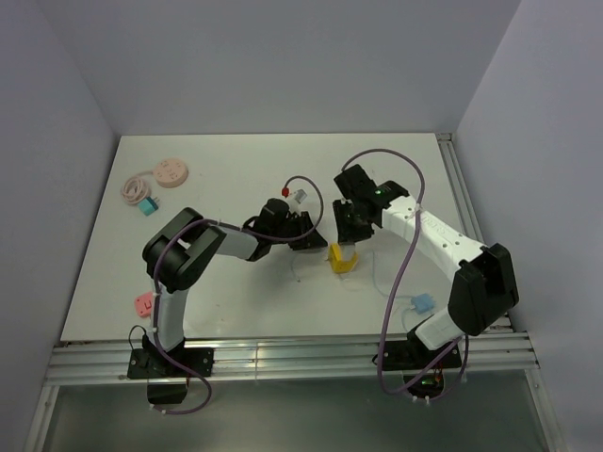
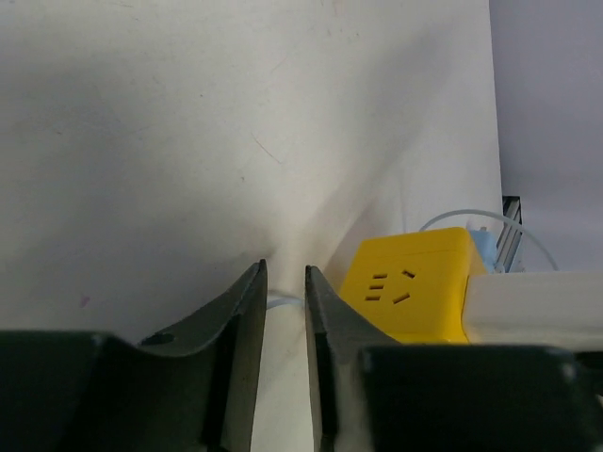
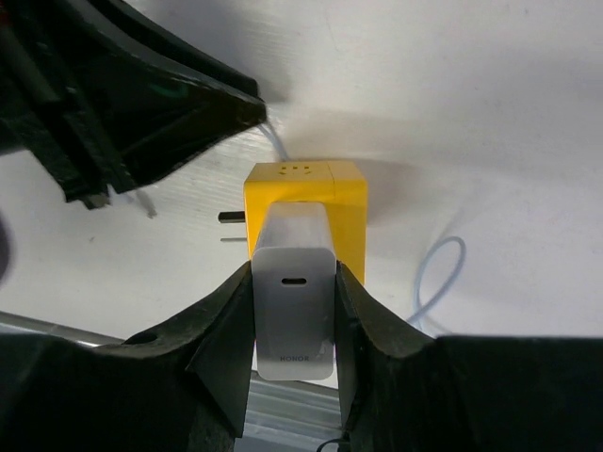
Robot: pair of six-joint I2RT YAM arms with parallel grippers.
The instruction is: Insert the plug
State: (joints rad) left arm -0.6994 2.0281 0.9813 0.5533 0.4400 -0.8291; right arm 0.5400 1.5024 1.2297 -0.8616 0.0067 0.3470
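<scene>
Pushing straight and slow should work best: the right pincer [image 3: 294,273] holds the white plug [image 3: 294,311] with the yellow socket cube [image 3: 350,202] attached above the tabletop [image 3: 471,94], while the left pincer [image 2: 285,275], open a crack and empty, sits beside it.

Bright, even light casts soft shadows on the table [image 1: 245,301]; the left pincer [image 2: 285,269] looks soft-focused close up.

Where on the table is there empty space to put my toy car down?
Bare: the front middle of the table, between the left arm and right arm, and the back edge right of the pink disc. Crowded: the middle, where the left gripper and right gripper flank the yellow socket cube.
</scene>
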